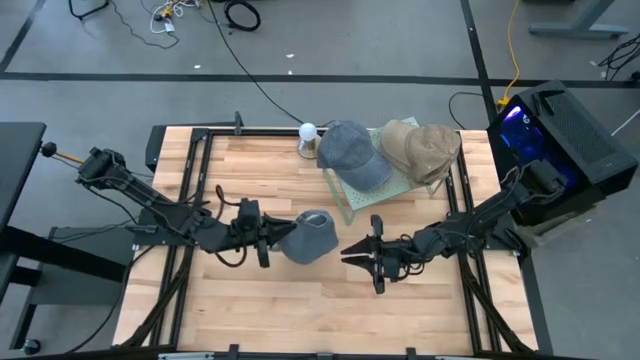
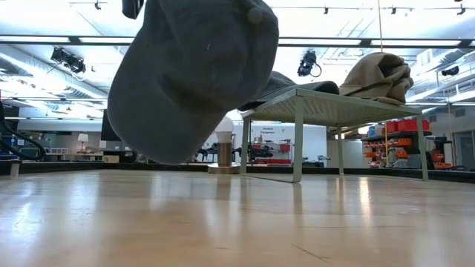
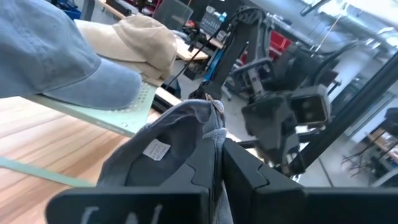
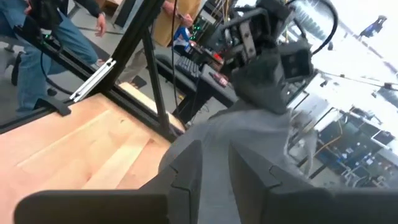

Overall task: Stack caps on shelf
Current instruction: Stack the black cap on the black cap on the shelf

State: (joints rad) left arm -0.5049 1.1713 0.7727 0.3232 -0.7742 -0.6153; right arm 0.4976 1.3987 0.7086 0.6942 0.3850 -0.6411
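I read the left claw (image 1: 270, 240) pinched tight on a fold of the grey cap (image 1: 308, 236), which hangs off its tips, clear of the wooden surface (image 1: 300, 310). In the low view that cap (image 2: 189, 74) dangles well above the boards. It sits just short of the green shelf (image 1: 352, 205), on the shelf's near side. The right claw (image 1: 358, 252) hovers just beside the held cap, on the side away from the left claw; its fingers stand slightly apart and they grip no fabric. On the shelf: one blue-grey cap (image 1: 355, 155) and a tan cap (image 1: 425, 148), side by side.
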